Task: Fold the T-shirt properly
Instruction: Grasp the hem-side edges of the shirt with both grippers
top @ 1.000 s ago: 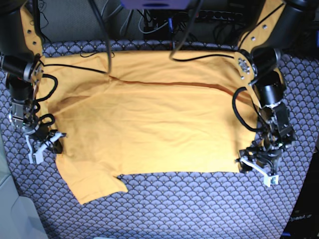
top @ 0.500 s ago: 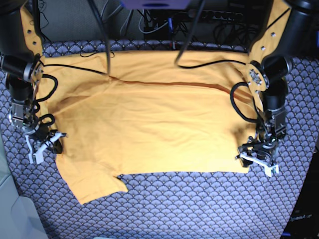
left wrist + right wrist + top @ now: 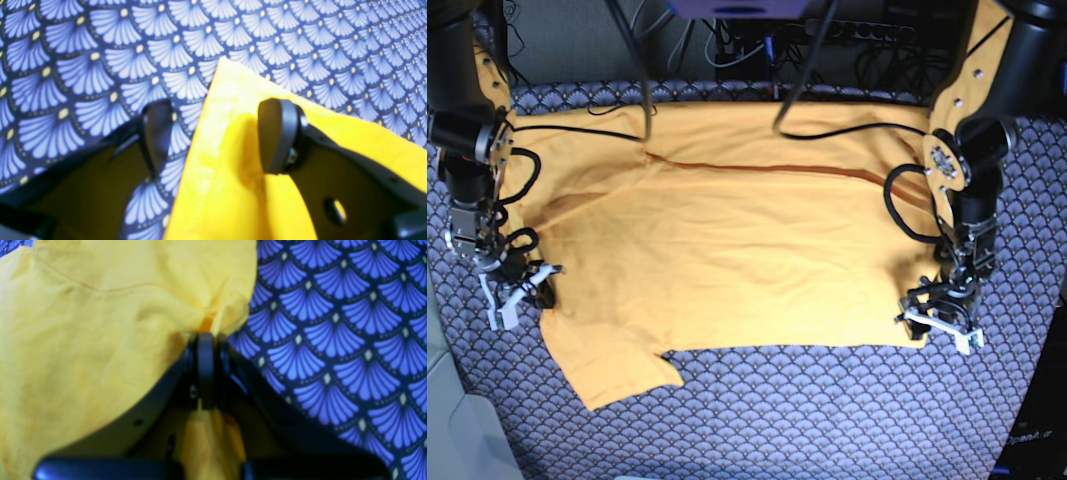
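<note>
The yellow-orange T-shirt (image 3: 727,250) lies spread flat across the table, with one short sleeve (image 3: 612,370) sticking out at the front left. My left gripper (image 3: 939,328) is at the shirt's front right corner and stands open. In the left wrist view that corner (image 3: 233,183) lies between the left gripper's (image 3: 217,136) two fingers, one finger (image 3: 156,133) over the patterned cloth and the other (image 3: 275,136) over the shirt. My right gripper (image 3: 515,296) is at the shirt's left edge. In the right wrist view the right gripper (image 3: 206,340) is shut on a pinched bunch of the shirt (image 3: 83,340).
A blue-grey scale-patterned cloth (image 3: 827,420) covers the table under the shirt. Black cables (image 3: 642,110) hang over the shirt's far edge, and a cable loop (image 3: 902,215) rests on its right side. A pale surface (image 3: 447,420) borders the table at the front left.
My left arm has swung more upright, and its open gripper has shifted slightly left and back at the shirt's corner. The right arm and the shirt have not moved.
</note>
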You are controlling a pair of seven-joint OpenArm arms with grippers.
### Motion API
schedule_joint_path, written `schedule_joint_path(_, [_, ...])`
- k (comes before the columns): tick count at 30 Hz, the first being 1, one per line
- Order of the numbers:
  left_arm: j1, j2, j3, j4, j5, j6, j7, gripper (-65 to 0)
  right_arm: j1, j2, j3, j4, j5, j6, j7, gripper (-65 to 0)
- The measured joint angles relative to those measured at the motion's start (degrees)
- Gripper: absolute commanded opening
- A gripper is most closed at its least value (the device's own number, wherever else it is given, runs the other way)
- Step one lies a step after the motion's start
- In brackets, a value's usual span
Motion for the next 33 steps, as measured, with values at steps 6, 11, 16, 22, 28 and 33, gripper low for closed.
schedule_joint_path(6, [0.7,1.2,0.0,0.3,-0.5,-0.3,-0.9,-38.2,0.0,0.0,0.0,0.0,0.0,0.0,0.0,-65.0])
schedule_joint_path(11, [1.4,1.0,0.0,0.3,-1.0,-0.7,-1.5,-54.5,0.0,0.0,0.0,0.0,0.0,0.0,0.0,-65.0])
schedule_joint_path(16, [1.4,1.2,-0.1,0.2,-1.0,-0.7,-1.0,-61.5,0.0,0.0,0.0,0.0,0.0,0.0,0.0,-65.0])
schedule_joint_path(22, [1.2,0.9,-0.1,2.4,-1.5,-1.2,5.6,-65.0,0.0,0.0,0.1,0.0,0.0,0.0,0.0,-65.0])
schedule_joint_path(28, [4.8,2.9,0.0,13.2,-1.4,-1.6,15.0,-65.0,0.0,0.4,0.2,0.0,0.0,0.0,0.0,-65.0])
schedule_joint_path(33, [8.0,4.6,0.0,22.0,-1.0,-1.5,21.6,-65.0,-1.7,1.2,0.3,1.7,0.1,0.0,0.8,-65.0])
